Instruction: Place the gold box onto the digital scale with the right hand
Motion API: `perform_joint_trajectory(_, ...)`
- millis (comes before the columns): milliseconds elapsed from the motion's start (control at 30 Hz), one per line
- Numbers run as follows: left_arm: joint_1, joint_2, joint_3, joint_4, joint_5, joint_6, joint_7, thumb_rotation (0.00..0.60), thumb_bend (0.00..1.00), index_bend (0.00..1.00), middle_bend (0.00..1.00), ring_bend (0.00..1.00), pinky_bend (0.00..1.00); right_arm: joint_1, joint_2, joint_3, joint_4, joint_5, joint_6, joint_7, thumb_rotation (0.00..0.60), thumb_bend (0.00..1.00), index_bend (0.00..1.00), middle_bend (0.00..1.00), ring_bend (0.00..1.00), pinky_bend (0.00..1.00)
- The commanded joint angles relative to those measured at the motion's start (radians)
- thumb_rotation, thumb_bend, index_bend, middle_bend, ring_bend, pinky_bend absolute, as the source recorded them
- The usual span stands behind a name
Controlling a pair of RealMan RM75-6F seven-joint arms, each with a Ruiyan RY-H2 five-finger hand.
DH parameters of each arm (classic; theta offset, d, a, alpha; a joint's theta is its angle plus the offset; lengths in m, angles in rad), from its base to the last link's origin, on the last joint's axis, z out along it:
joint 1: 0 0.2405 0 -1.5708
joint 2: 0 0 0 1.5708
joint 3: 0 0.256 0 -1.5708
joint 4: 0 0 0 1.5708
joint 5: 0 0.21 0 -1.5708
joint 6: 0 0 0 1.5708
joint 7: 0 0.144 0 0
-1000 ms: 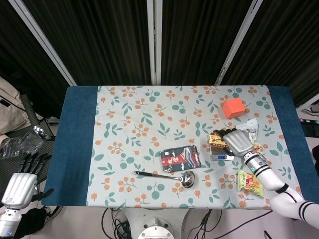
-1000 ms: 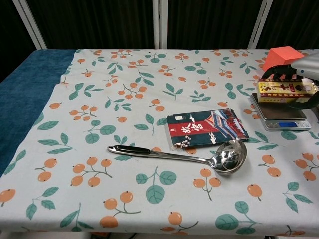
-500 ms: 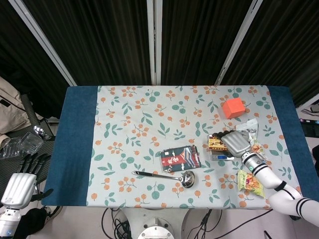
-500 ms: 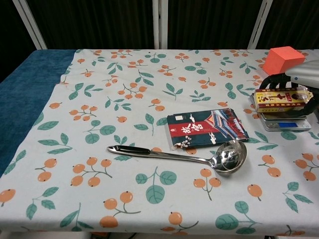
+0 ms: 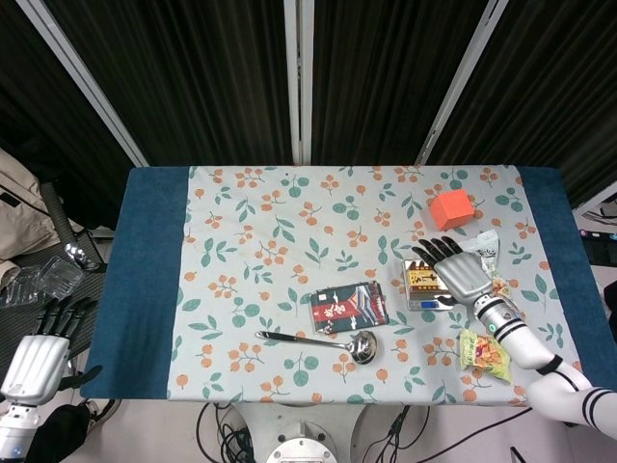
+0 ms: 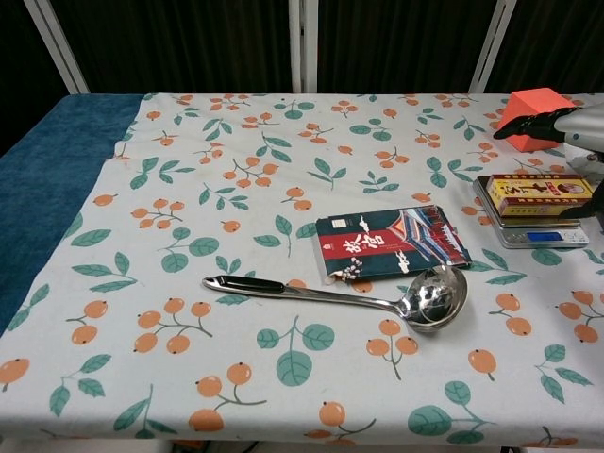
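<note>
The gold box (image 6: 540, 194) lies flat on the silver digital scale (image 6: 534, 232) at the right side of the table; the head view shows the gold box (image 5: 418, 281) on the scale (image 5: 428, 303) too. My right hand (image 5: 459, 270) hovers just right of and above the box with its fingers spread, holding nothing; the fingers and part of the hand (image 6: 540, 119) show at the right edge of the chest view. My left hand (image 5: 37, 359) hangs off the table at the lower left, fingers extended and empty.
An orange cube (image 5: 451, 208) sits behind the scale. A dark snack packet (image 6: 392, 241) and a steel ladle (image 6: 344, 293) lie mid-table. A white wrapper (image 5: 485, 245) and a yellow snack bag (image 5: 483, 353) lie near my right forearm.
My right hand has let go of the gold box, which now rests on the scale. The fingers have spread open.
</note>
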Motion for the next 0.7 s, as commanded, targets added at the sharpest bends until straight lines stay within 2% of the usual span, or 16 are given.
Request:
perform_joint_trajectory(33, 0.002, 0.001, 0.000, -0.001, 0.001, 0.004, -0.001, 0.600, 0.05, 0.11, 0.08, 0.00, 0.00, -0.054, 0.074, -0.007, -0.094, -0.044, 0.130, -0.009, 0.600, 0.07, 0.00, 0.00, 0.00, 0.00)
perform_joint_trajectory(167, 0.002, 0.004, 0.000, -0.005, 0.007, 0.008, 0.000, 0.600, 0.05, 0.11, 0.08, 0.00, 0.00, -0.179, 0.150, -0.028, -0.193, -0.095, 0.365, -0.072, 0.600, 0.04, 0.00, 0.00, 0.00, 0.00)
perform_joint_trajectory(267, -0.001, 0.009, 0.000, -0.013, 0.011, 0.006, 0.007, 0.600, 0.05, 0.11, 0.08, 0.00, 0.00, -0.279, 0.183, -0.051, -0.241, -0.100, 0.502, -0.127, 0.600, 0.03, 0.00, 0.00, 0.00, 0.00)
perform_joint_trajectory(400, -0.006, 0.012, 0.000, -0.020, 0.012, -0.003, 0.015, 0.600, 0.05, 0.11, 0.08, 0.00, 0.00, -0.417, 0.179, -0.076, -0.240, -0.072, 0.658, -0.168, 0.600, 0.03, 0.00, 0.00, 0.00, 0.00)
perform_joint_trajectory(533, -0.014, 0.013, -0.006, -0.020, 0.010, -0.011, 0.025, 0.600, 0.05, 0.11, 0.08, 0.00, 0.00, -0.505, 0.118, -0.071, -0.150, -0.031, 0.744, -0.144, 0.600, 0.03, 0.00, 0.00, 0.00, 0.00)
perform_joint_trajectory(700, -0.022, 0.001, -0.021, -0.019, 0.017, 0.001, 0.046, 0.600, 0.05, 0.11, 0.08, 0.00, 0.00, -0.549, 0.083, -0.080, -0.102, -0.005, 0.731, -0.130, 0.600, 0.03, 0.00, 0.00, 0.00, 0.00)
